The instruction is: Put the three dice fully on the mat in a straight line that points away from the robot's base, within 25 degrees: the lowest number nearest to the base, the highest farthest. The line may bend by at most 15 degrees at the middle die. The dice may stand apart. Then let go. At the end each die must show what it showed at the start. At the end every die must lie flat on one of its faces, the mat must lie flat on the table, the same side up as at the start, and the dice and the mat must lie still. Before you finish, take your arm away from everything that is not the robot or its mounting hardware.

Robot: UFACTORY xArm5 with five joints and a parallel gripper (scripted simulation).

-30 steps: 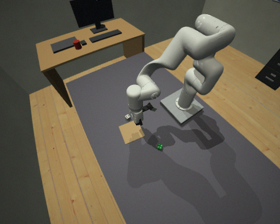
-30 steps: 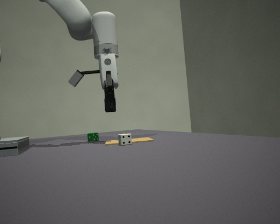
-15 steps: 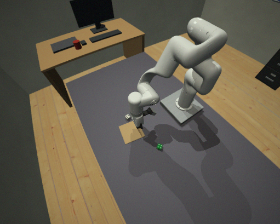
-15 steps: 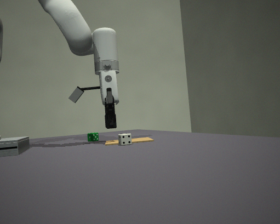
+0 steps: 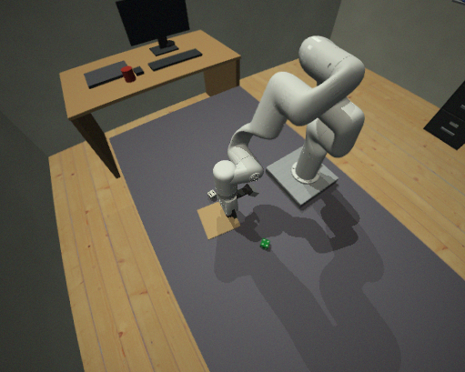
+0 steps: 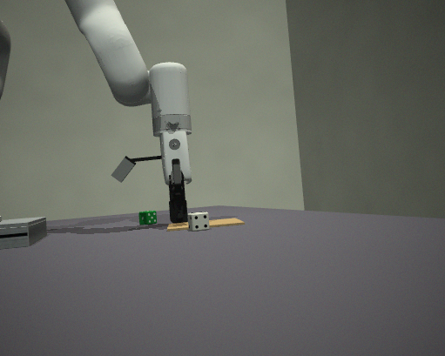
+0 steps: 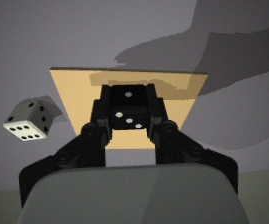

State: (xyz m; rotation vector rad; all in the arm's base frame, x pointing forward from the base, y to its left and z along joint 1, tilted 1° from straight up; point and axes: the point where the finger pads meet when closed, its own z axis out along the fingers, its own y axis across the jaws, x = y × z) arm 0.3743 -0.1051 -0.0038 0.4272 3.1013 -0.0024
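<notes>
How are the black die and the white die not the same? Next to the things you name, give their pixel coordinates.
The black die with white dots [image 7: 128,107] is between the gripper's fingers, but the white die with black dots [image 5: 212,194] [image 6: 198,221] [image 7: 29,121] is held by nothing. The black die is over the tan square mat [image 5: 211,226] [image 6: 228,223] [image 7: 75,97], while the white die sits beside it. Both are cubes with dots.

Pips show four and six on the white die [image 5: 212,194] [image 6: 198,221] [image 7: 29,121], one and three on the black die [image 7: 128,107].
</notes>
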